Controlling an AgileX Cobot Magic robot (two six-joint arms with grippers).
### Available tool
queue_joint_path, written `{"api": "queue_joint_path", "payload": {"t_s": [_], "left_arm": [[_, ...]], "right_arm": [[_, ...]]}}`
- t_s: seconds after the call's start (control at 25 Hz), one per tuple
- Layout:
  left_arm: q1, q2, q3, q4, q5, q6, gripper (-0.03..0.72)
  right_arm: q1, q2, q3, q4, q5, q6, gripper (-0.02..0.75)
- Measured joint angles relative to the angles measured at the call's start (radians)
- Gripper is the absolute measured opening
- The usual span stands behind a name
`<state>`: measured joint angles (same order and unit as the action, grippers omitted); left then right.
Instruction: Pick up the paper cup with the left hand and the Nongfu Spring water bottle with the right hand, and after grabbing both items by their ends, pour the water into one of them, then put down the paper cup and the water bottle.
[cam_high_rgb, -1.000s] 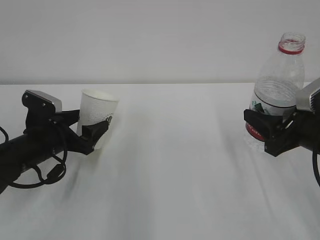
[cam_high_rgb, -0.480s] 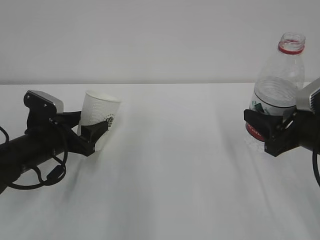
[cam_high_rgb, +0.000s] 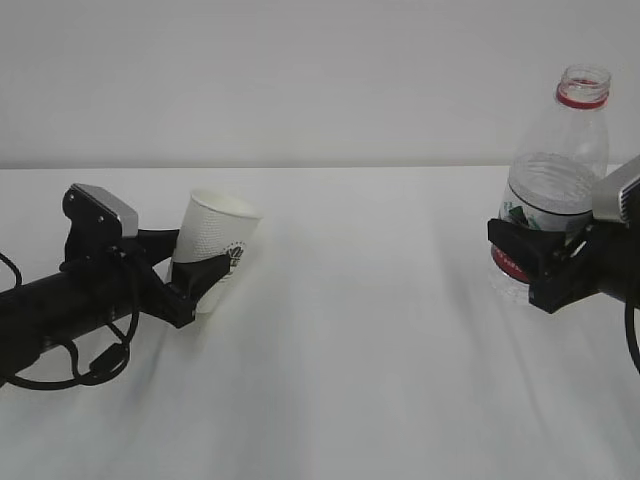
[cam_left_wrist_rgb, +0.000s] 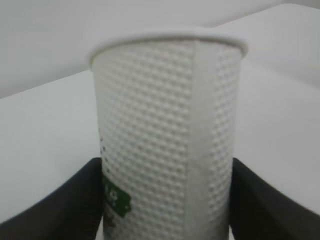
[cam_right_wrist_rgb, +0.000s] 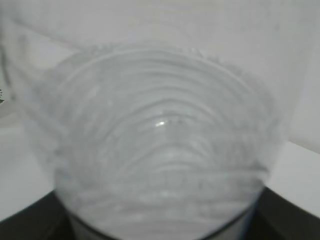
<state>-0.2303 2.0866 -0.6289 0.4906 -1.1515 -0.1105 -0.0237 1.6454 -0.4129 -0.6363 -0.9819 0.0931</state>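
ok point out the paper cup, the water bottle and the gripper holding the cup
paper cup (cam_high_rgb: 215, 238), exterior view, on its dimpled side wall below the rim
water bottle (cam_high_rgb: 552, 170), exterior view, on the clear ribbed body above the label
left gripper (cam_high_rgb: 197, 278), exterior view, at the black fingers around the cup's lower part

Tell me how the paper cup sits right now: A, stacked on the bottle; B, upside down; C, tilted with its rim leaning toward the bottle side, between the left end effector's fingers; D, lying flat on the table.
C: the paper cup leans rim-right between the fingers of the left end effector, apart from the bottle.
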Motion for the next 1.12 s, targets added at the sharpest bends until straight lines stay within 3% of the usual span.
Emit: {"api": "queue_joint_path", "payload": {"t_s": [0.44,0.88,1.12], "left_arm": [[0.0,-0.111,0.0,0.106,0.002,-0.054,0.517],[0.0,-0.101,0.018,-0.148,0.002,-0.031,0.517],[0.0,-0.017,-0.022,-0.207,0.002,-0.008,0.517]], "right_arm": [[0.0,0.0,0.0,0.0,0.0,0.0,0.484],[0.0,0.0,0.0,-0.03,0.006,0.014,0.484],[0.0,0.0,0.0,-0.052,0.012,0.022,0.484]]}}
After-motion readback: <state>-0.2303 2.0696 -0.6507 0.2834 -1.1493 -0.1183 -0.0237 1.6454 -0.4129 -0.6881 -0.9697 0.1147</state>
